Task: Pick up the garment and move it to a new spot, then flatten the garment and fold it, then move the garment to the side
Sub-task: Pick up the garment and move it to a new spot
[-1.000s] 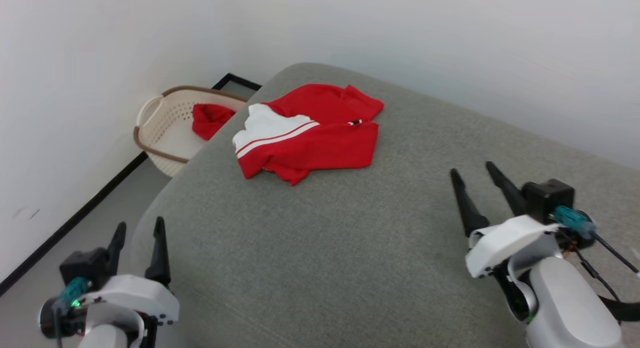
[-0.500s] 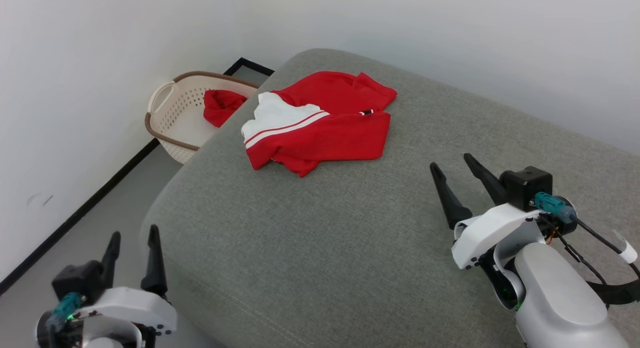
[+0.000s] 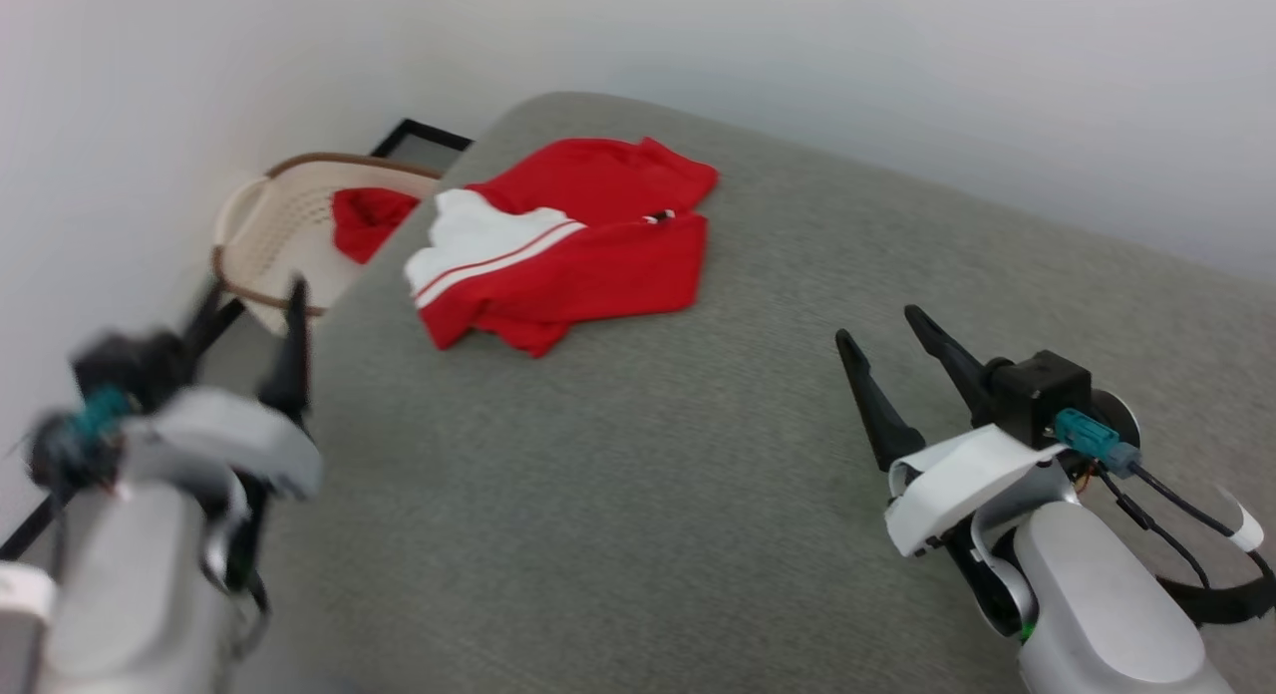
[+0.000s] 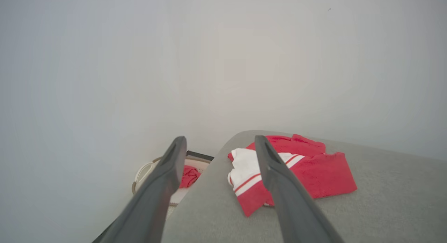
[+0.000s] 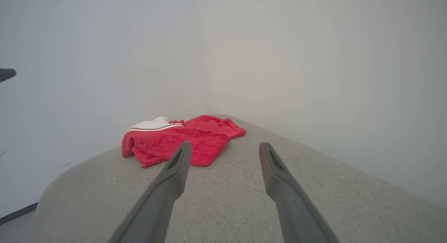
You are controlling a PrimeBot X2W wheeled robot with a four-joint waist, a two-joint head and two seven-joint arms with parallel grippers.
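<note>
Seen from the head: garment (image 3: 568,240) bunched near the far left corner of the grey cushion (image 3: 648,455), white sleeve and striped trim turned toward the left edge, untouched. Beyond that edge, on the floor, a pale basket (image 3: 239,225) with a plain red cloth (image 3: 361,220) inside; leave that alone. Left gripper (image 3: 254,300) blurred at the lower left, beside the cushion's edge, fingers spread, holding nothing. Right gripper (image 3: 880,327) over the cushion at the lower right, fingers spread wide, likewise empty, well short of the cloth. Along the left wrist: fingers apart and pointing toward the sleeve end of the garment (image 4: 314,173), basket low to their left. Along the right wrist: fingers apart and aimed just right of the garment (image 5: 195,145), nearest red hem ahead of the left finger. Judged as the reach before the first pick-up. To do it well: bring both grippers in low, one to each side of the heap, pinch an outer edge near shoulder or hem rather than the middle fold, close fully before lifting, and lift together to keep it hanging open and away from the basket side.
</note>
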